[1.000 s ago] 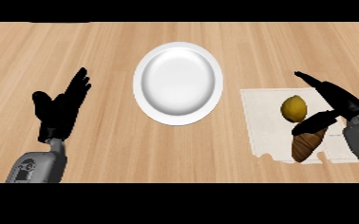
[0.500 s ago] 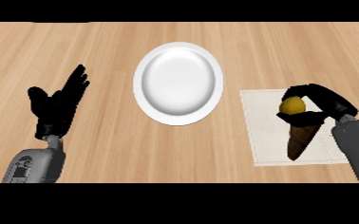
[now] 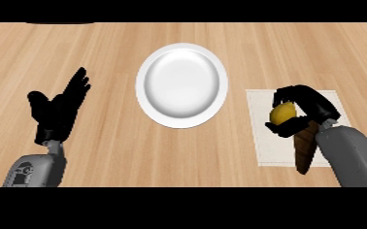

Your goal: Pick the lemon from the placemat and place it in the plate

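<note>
The yellow lemon [image 3: 284,112] sits inside my right hand [image 3: 307,106], whose fingers and thumb curl round it over the left part of the pale placemat [image 3: 267,140]. The white plate [image 3: 183,84] lies on the wooden counter to the left of that hand, with nothing on it. My left hand [image 3: 60,107] rests open at the left, fingers pointing up, well away from the plate.
A brown, elongated object [image 3: 306,144] lies on the placemat just below my right hand, beside the grey forearm. Bare wooden counter [image 3: 108,43] surrounds the plate.
My right hand has come down over the lemon, closed round it and shifted slightly left with it. The left hand stays where it was.
</note>
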